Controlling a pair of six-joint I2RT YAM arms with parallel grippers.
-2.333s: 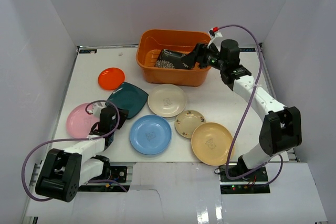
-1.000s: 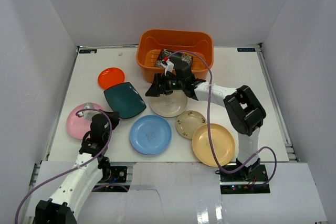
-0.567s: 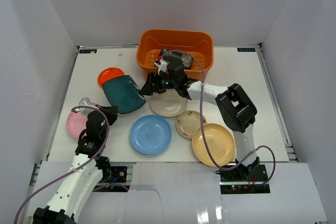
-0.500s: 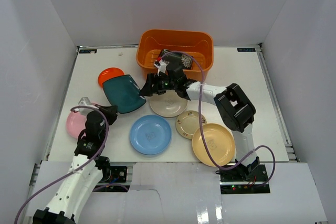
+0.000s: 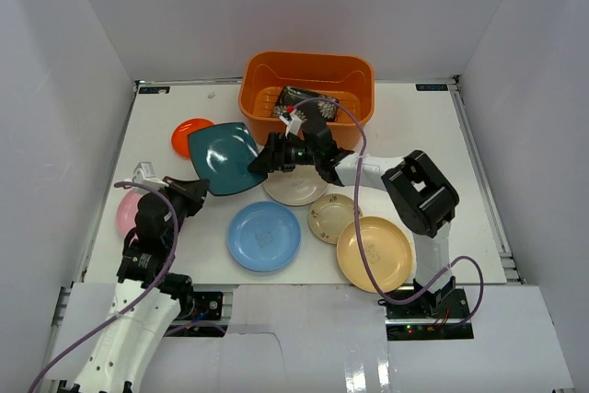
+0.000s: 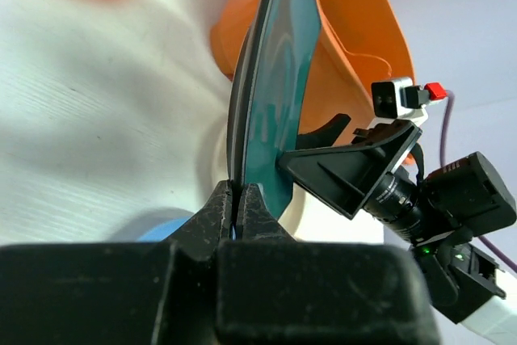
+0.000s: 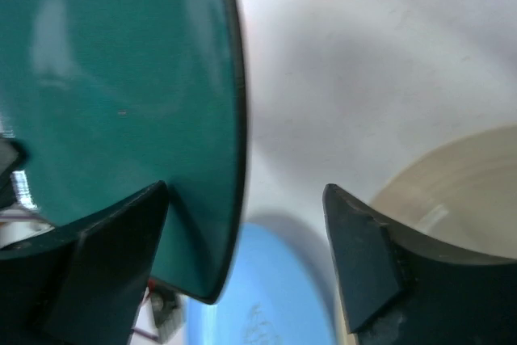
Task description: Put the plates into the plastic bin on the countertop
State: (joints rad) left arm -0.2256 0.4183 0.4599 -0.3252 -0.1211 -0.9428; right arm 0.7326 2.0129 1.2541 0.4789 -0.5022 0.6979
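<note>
I see left gripper [image 6: 240,199] pinching the teal plate [image 6: 275,94] by its rim, plate up on edge above the tabletop [image 5: 405,135]. My right gripper [image 7: 245,199] is spread wide, plate's far edge between its fingers, near the bin [image 5: 354,71].

Left claw [image 6: 240,193] clamped tight, right claw [image 7: 245,199] spread wide

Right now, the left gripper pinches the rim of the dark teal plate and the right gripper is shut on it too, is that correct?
Not quite: the right gripper is open, not shut; the right wrist view shows its fingers spread either side of the dark teal plate. The left gripper does pinch its rim.
</note>
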